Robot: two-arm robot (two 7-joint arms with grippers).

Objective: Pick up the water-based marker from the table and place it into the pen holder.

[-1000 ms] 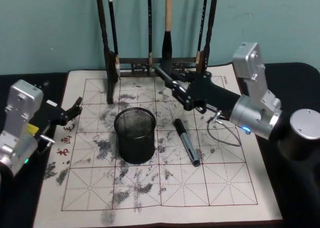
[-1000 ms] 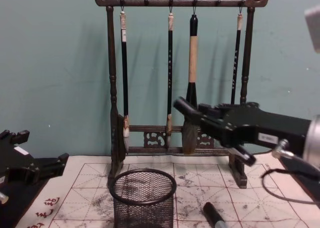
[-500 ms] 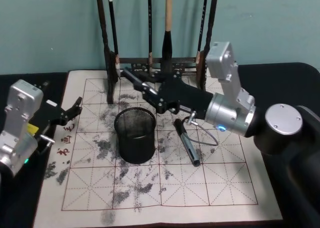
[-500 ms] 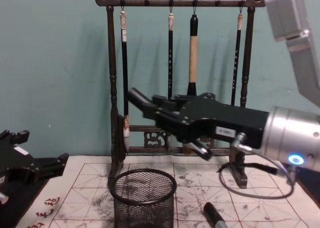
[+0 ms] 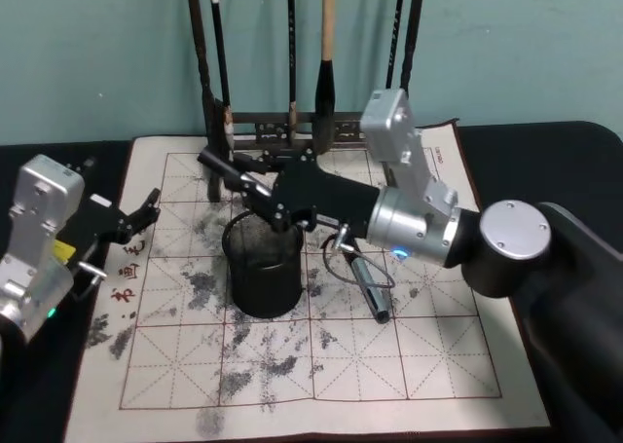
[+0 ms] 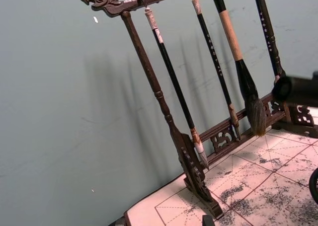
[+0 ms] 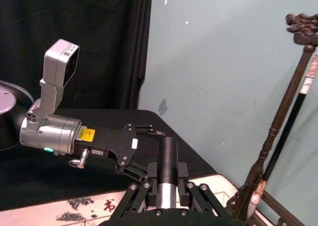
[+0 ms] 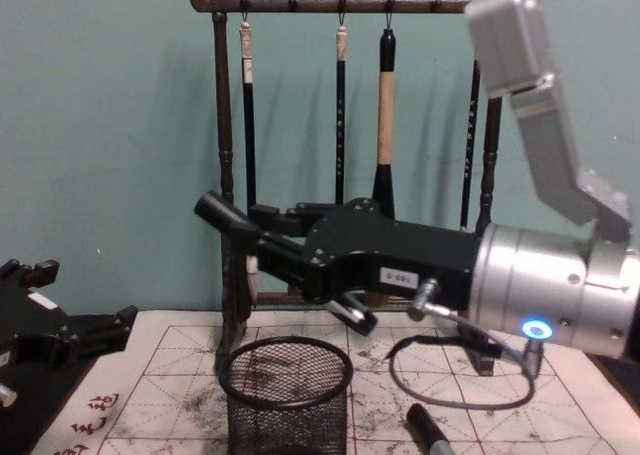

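Teal wall at the back, black worktop (image 5: 545, 136) with an ink-stained red-gridded mat (image 5: 389, 365) on it. A dark wooden brush rack (image 8: 225, 175) stood along the mat's far edge with four brushes (image 8: 386, 105) hanging from its top bar. The right tool (image 8: 285, 245) came in from the right across the mat, clenched on a black marker (image 8: 222, 218). Right wrist view agreed: the barrel sat between the fingers. The marker was roughly level, free end tilted a bit up and pointing to the robot's left. It hung above the pen holder (image 5: 263, 268) without touching it, and in chest view the free end poked just past the holder's left rim. The pen holder stood upright near mid-mat, in front of the rack; couldn't tell what was inside through the mesh. A second marker (image 5: 365, 285) lay flat on the mat just right of the holder, apart from it, under the right forearm. The left tool (image 8: 88, 295) sat low at the mat's left edge, fingers spread, gripping nothing, well apart from the holder and both markers.
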